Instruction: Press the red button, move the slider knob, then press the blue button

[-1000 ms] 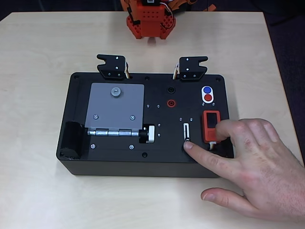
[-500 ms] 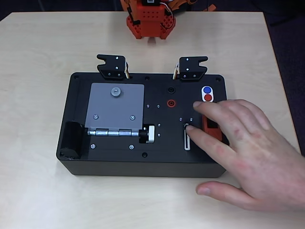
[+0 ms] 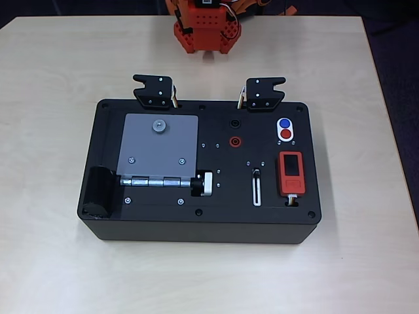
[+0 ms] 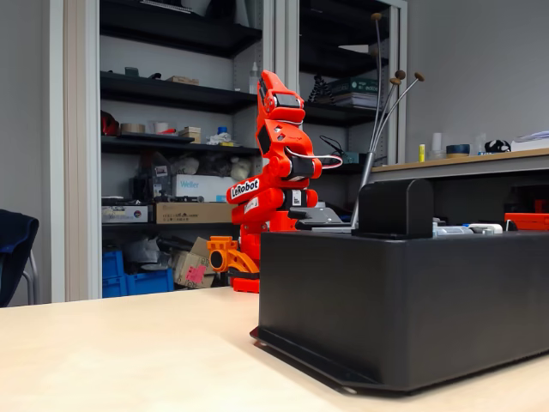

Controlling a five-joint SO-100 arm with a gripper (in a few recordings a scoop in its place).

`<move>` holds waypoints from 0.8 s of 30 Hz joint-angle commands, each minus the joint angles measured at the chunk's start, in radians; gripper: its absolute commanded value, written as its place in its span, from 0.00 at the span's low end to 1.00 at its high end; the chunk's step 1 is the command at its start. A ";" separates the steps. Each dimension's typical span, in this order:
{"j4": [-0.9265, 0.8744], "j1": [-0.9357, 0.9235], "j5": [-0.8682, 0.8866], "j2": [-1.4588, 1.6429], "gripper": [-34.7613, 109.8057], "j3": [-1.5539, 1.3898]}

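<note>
The black box (image 3: pixel 105 131) lies mid-table. On its right part a white oval holds the blue button (image 3: pixel 284 123), with the red button (image 3: pixel 286 135) just below it. The slider knob (image 3: pixel 256 173) sits at the upper end of its white-edged slot, left of the orange-red device (image 3: pixel 291 173). The orange arm (image 3: pixel 206 26) stands folded at the table's far edge, well away from the box. In the fixed view the folded arm (image 4: pixel 274 172) rises behind the box (image 4: pixel 403 300). I cannot make out whether its gripper is open or shut.
A grey hinged plate (image 3: pixel 159 147) and a smooth black rounded block fill the box's left half. A red ring socket (image 3: pixel 234 140) sits in the middle. Two black brackets (image 3: pixel 154 90) (image 3: pixel 263 93) stand on the far rim. Bare wood table (image 3: pixel 52 65) surrounds the box.
A person's hand pushed the slider knob from the slot's lower end to its upper end, then withdrew out of view. The arm has not moved.
</note>
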State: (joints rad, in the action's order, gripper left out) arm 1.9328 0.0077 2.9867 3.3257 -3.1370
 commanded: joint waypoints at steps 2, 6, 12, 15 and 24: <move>0.005 -0.006 0.034 -0.005 0.24 -0.005; 0.005 -0.006 0.034 -0.005 0.24 -0.005; 0.005 -0.006 0.034 -0.005 0.24 -0.005; 0.005 0.032 -0.018 -0.005 0.24 -0.005; -0.048 0.077 -0.792 -0.003 0.24 -0.005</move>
State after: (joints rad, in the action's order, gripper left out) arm 1.9144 0.0813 2.4130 3.3257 -3.1370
